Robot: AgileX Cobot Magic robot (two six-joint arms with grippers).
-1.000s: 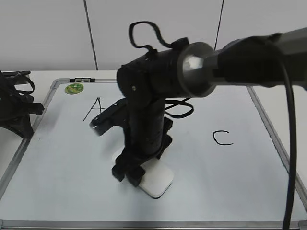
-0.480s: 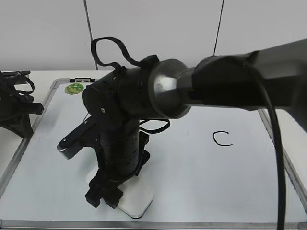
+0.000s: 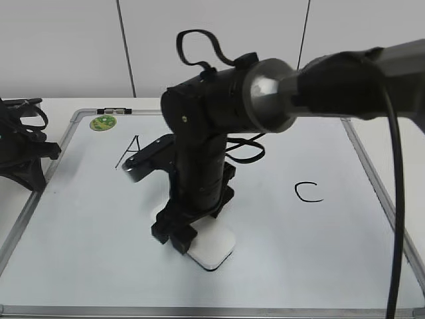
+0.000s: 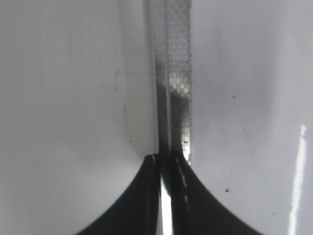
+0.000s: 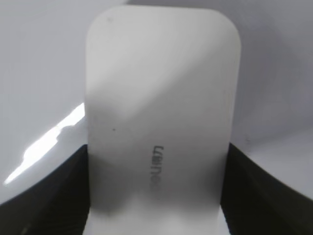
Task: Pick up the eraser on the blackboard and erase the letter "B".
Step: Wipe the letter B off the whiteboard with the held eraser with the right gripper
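Observation:
My right gripper (image 3: 182, 238) is shut on the white eraser (image 3: 212, 249) and presses it flat on the blackboard (image 3: 319, 252) at front centre. In the right wrist view the eraser (image 5: 161, 98) with grey lettering sits between the black fingers (image 5: 58, 196). The letter "B" does not show; the right arm covers the board's middle. The black "A" (image 3: 131, 151) and "C" (image 3: 308, 192) show on either side. My left gripper (image 3: 26, 159) rests at the board's left edge, shut and empty (image 4: 166, 161), over the board's silver frame (image 4: 173, 73).
A round green magnet (image 3: 103, 123) sits at the board's back left corner. A marker (image 3: 114, 111) lies on the top frame. The right arm's thick body (image 3: 265, 100) reaches in from the right, above the board.
The right arm swept the eraser left toward the front left of the board, then back right to the front centre. The left arm has not moved.

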